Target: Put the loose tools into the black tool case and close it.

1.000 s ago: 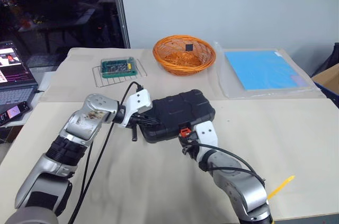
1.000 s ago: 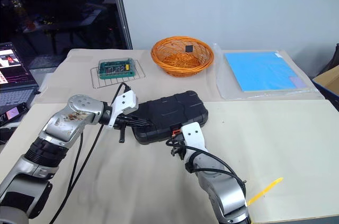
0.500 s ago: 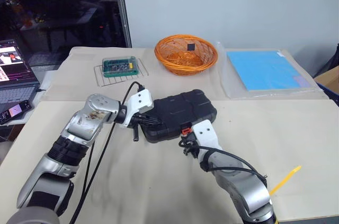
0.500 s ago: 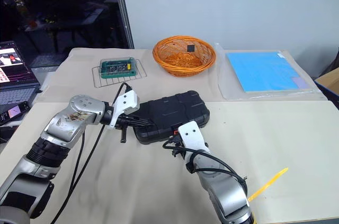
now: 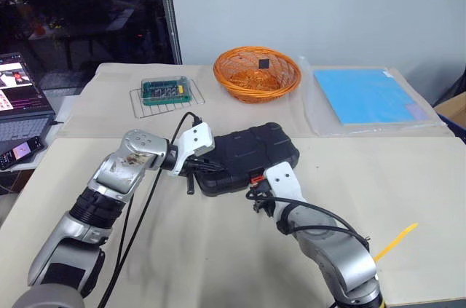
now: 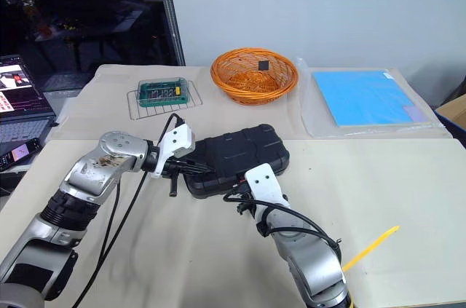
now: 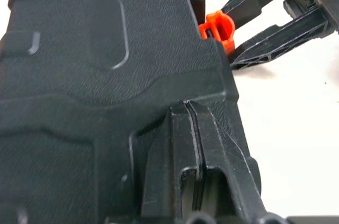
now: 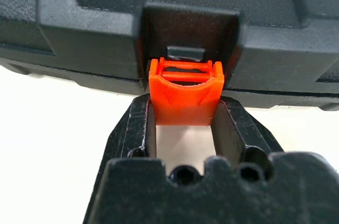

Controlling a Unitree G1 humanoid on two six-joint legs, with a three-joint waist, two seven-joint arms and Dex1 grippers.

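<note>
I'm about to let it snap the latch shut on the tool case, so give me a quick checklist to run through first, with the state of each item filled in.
1. Lid of the black tool case down on its base: ok, the case lies closed on the table.
2. Right gripper on the orange latch: ok, a finger on each side of it.
3. Latch snapped home: not ok, it hangs below its recess.
4. Left gripper steadying the case: ok, fingers shut, pressed on the lid's end.
5. Loose tools left on the table: ok, none seen around the case.
6. Tools seated inside: cannot tell, the lid hides them.
</note>
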